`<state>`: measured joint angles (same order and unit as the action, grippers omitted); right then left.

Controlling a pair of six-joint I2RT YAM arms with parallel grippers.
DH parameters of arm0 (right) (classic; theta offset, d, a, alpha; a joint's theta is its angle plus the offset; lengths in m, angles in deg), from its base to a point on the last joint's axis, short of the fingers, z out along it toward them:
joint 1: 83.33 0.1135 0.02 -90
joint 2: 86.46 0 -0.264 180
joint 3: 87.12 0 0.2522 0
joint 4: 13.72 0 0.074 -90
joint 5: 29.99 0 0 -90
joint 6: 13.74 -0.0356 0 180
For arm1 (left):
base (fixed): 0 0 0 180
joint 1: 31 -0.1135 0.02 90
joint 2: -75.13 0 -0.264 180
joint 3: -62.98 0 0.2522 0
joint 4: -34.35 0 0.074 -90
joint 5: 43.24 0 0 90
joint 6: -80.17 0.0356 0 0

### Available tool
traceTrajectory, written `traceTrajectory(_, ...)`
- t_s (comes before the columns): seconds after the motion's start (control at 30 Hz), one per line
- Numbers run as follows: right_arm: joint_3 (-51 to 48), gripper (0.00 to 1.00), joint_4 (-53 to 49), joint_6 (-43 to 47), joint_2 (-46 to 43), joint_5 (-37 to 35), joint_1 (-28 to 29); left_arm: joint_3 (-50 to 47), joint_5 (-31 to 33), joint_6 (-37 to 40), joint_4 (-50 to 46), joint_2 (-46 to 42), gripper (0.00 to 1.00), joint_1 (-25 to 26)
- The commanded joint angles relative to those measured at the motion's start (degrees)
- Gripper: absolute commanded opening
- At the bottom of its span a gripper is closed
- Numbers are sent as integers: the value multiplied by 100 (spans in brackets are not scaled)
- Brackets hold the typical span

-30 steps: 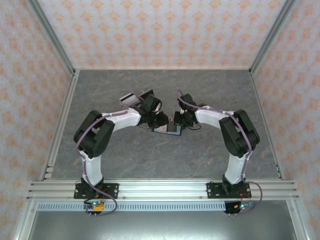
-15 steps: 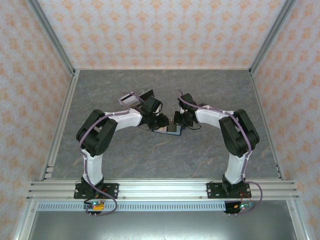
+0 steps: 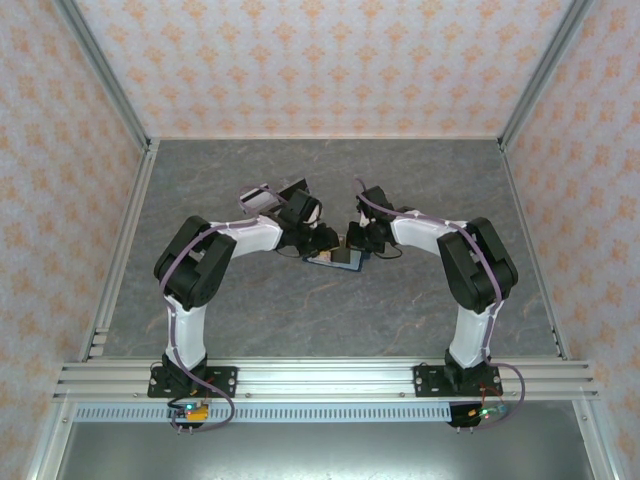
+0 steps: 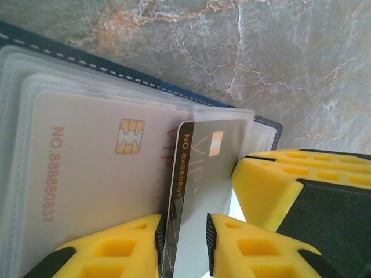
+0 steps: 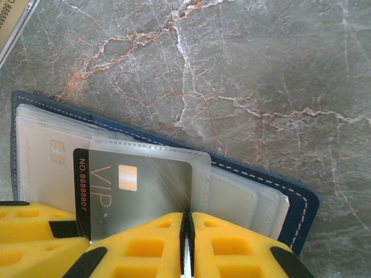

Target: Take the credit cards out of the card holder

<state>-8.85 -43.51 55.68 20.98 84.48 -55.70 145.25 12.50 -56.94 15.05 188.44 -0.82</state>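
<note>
The navy card holder (image 3: 335,258) lies open on the table between both grippers, its clear sleeves fanned out. My right gripper (image 5: 186,217) is shut on the edge of one clear sleeve (image 5: 200,168) and holds it up. A dark VIP credit card (image 5: 139,191) sticks partway out of that sleeve. My left gripper (image 4: 184,223) stands open astride this card (image 4: 200,168); the card's edge lies along the left pad and a gap remains at the other pad. A pale credit card (image 4: 93,168) with a chip sits in another sleeve.
A gold-brown card (image 5: 14,20) lies loose on the grey marbled table (image 3: 330,330) beyond the holder. Metal rails and patterned walls enclose the table. The right gripper's yellow fingers (image 4: 290,185) stand right beside my left fingers.
The left wrist has shifted slightly toward the back and right. The card holder and the right arm have stayed where they were.
</note>
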Motion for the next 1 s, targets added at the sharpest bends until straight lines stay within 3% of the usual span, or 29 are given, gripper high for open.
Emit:
traceTrajectory(0.0, -40, 12, -398, -56, 338, -49, 40, -95, -187, -61, 371, -5, 25, -50)
traceTrajectory(0.43, 88, 12, -700, -32, 471, -420, 40, -493, -569, -184, 1385, -352, 18, -152)
traceTrajectory(0.97, 88, 12, -778, -29, 437, -629, 38, -839, -538, -149, 1653, -609, 5, -188)
